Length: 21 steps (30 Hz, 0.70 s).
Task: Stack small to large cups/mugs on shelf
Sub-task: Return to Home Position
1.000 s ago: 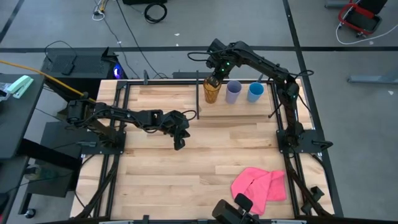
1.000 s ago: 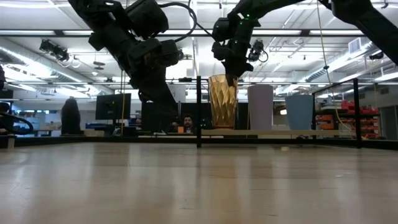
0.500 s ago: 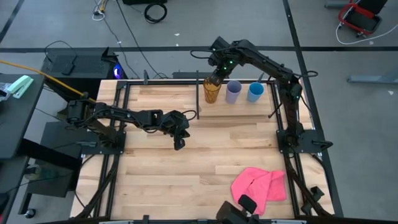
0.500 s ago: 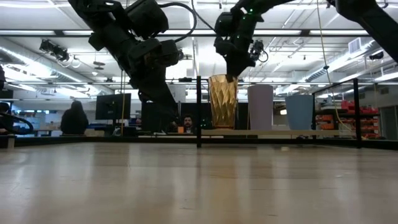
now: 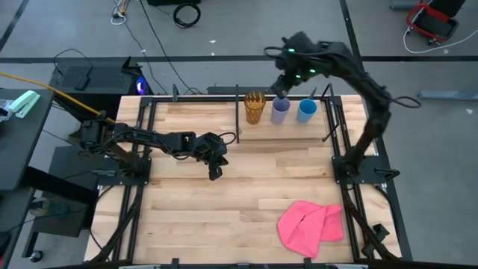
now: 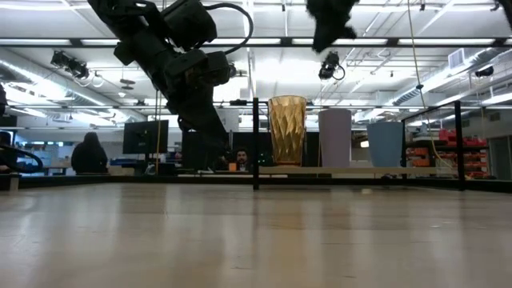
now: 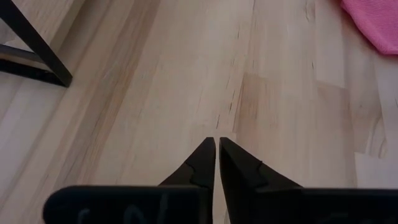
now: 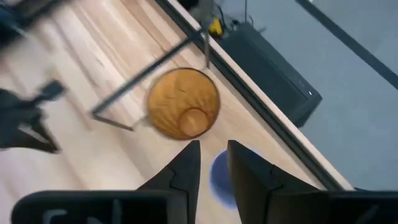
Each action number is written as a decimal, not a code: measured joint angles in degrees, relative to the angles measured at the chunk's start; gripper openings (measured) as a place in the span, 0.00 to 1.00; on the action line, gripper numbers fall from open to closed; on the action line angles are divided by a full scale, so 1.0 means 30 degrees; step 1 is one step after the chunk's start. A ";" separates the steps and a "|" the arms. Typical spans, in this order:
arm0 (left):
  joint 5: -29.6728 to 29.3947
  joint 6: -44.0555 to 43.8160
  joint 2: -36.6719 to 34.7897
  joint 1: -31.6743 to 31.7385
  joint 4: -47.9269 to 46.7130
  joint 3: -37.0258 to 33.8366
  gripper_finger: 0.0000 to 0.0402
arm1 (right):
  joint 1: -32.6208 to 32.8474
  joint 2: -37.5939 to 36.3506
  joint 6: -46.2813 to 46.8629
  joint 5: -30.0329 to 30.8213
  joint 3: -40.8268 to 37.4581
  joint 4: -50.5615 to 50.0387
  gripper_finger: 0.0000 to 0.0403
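- Three cups are seen upright in a row on the shelf [image 5: 293,124], a narrow pale board framed by black rods along the far edge of the tabletop [image 5: 224,209].
- The amber ribbed tumbler [image 5: 255,110] is placed at the end of the row nearest the shelf's middle post; the lavender cup [image 5: 280,111] is set just beside it, and the short blue cup [image 5: 306,110] is set at the other end.
- In the low view small gaps are shown between the three, so none is touching another.
- The right gripper [image 5: 281,90] is held in the air above the row, roughly over the lavender cup, clear of all three cups, with the arm arched high from its base at the table's right side.
- Its fingers [image 8: 186,168] are pointed down and parted by a narrow gap, and nothing is gripped.
- The left arm is stretched low across the table's left half, well apart from the shelf, with the left gripper [image 5: 215,170] angled down towards bare wood.
- Its jaws are pressed together and empty.
- A crumpled pink cloth [image 5: 310,224] is laid near the table's front right corner.
- Seated people are glimpsed in the room behind.
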 joint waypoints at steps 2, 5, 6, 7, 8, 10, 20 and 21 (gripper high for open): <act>0.0000 0.0000 0.0002 0.0005 0.0007 0.0000 0.06 | 0.0620 -0.1118 0.0578 0.0016 0.0000 -0.0358 0.22; 0.0000 -0.0051 -0.0001 0.0001 0.0007 0.0000 0.05 | 0.1910 -0.2848 0.0806 0.0133 0.0000 -0.0583 0.22; -0.0003 -0.0058 -0.0005 0.0004 0.0011 0.0000 0.05 | 0.2359 -0.3369 0.0799 0.0129 0.0007 -0.0679 0.22; -0.0011 -0.0058 -0.0003 0.0004 0.0022 0.0000 0.05 | 0.2881 -0.3905 0.0792 0.0098 0.0008 -0.0779 0.22; -0.0015 -0.0061 -0.0003 -0.0002 0.0039 0.0000 0.05 | 0.3341 -0.4414 0.0791 0.0115 0.0007 -0.0982 0.22; -0.0015 -0.0066 -0.0005 0.0005 0.0051 0.0000 0.06 | 0.4447 -0.5426 0.1123 0.0311 -0.0003 -0.1666 0.22; -0.0015 -0.0342 -0.0005 -0.0060 0.0066 0.0000 0.07 | 1.1368 -1.1880 0.5786 0.2996 -0.6196 0.2970 0.21; -0.0015 -0.0335 -0.0005 -0.0073 0.0066 0.0000 0.07 | 1.1956 -1.2629 0.5971 0.2973 -0.7551 0.4300 0.22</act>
